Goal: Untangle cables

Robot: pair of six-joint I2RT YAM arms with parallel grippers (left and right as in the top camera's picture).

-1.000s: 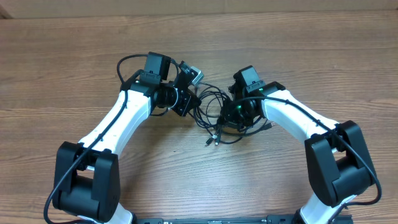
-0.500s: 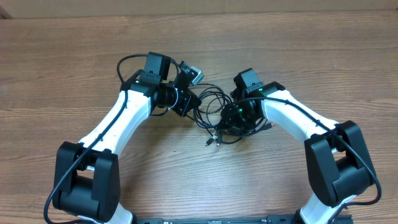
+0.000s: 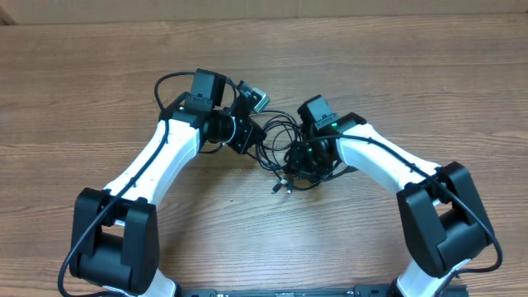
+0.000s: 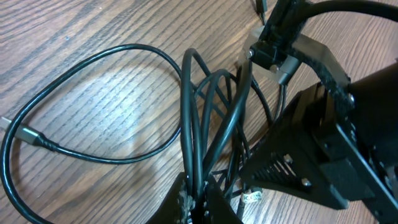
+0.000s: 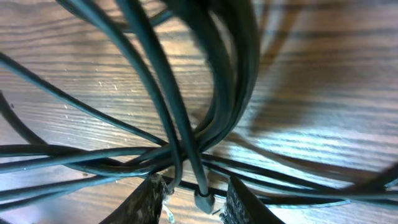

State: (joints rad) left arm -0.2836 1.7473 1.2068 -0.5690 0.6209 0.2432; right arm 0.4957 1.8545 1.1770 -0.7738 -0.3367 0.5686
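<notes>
Several cables (image 5: 238,81) cross between parted tips of the right pincer (image 5: 194,202)

Brown wooden table (image 3: 66,99), grain running left to right, fills the overhead view from near edge to far, a paler strip (image 3: 412,7) along the far side, soft glare on the wood in wrist views.
</notes>
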